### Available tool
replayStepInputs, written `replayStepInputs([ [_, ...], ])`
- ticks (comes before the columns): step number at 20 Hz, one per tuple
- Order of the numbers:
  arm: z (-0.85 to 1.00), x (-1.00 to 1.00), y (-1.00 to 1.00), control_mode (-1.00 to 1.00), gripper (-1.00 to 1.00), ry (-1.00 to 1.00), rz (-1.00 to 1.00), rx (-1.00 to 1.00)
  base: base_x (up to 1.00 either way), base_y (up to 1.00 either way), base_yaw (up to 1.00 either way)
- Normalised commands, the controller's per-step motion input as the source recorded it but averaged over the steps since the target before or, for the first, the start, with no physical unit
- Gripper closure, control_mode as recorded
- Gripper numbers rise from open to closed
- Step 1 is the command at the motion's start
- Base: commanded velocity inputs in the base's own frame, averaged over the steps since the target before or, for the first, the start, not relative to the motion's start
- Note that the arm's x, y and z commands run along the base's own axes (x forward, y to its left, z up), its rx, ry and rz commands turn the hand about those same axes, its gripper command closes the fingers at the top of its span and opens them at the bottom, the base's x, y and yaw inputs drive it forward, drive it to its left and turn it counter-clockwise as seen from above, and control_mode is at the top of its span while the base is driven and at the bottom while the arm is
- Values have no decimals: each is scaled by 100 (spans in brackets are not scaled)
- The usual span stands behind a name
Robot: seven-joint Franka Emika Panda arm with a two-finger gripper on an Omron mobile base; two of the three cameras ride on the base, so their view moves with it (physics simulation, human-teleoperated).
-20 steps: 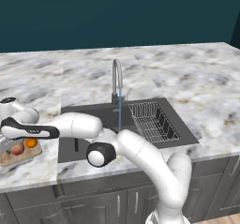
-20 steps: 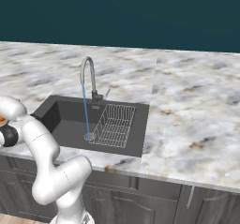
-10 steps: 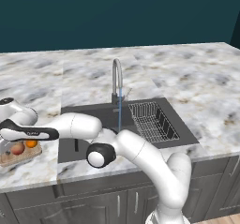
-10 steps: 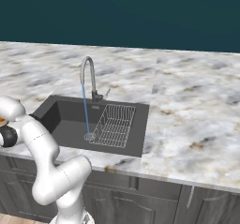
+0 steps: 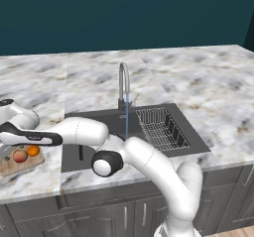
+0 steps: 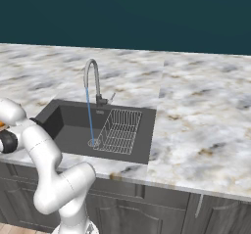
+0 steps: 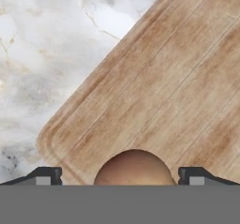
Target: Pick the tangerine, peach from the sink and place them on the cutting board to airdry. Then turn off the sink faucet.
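Now peach (image 7: 134, 167) between open gripper (image 7: 121, 176) tips — seemingly untouched.

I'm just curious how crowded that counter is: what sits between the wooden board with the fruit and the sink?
In the left base view, only bare marble counter lies between the cutting board and the sink; the robot's arm reaches across above it.

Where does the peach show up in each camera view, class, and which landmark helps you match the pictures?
Left base view: the peach lies far left on the cutting board, beside the tangerine.
Right base view: not in it.
Hand view: the peach sits at bottom centre, between the open fingers, on the board.
Shared landmark: the cutting board.
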Motion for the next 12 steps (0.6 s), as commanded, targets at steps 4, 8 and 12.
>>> replayStepInputs([
  [4, 15, 0, -6, -100, -100, -4, 3, 0, 0, 0, 0],
  [8, 14, 0, -11, -100, -100, -4, 3, 0, 0, 0, 0],
  [12, 10, 0, -14, -100, -100, -2, 3, 0, 0, 0, 0],
])
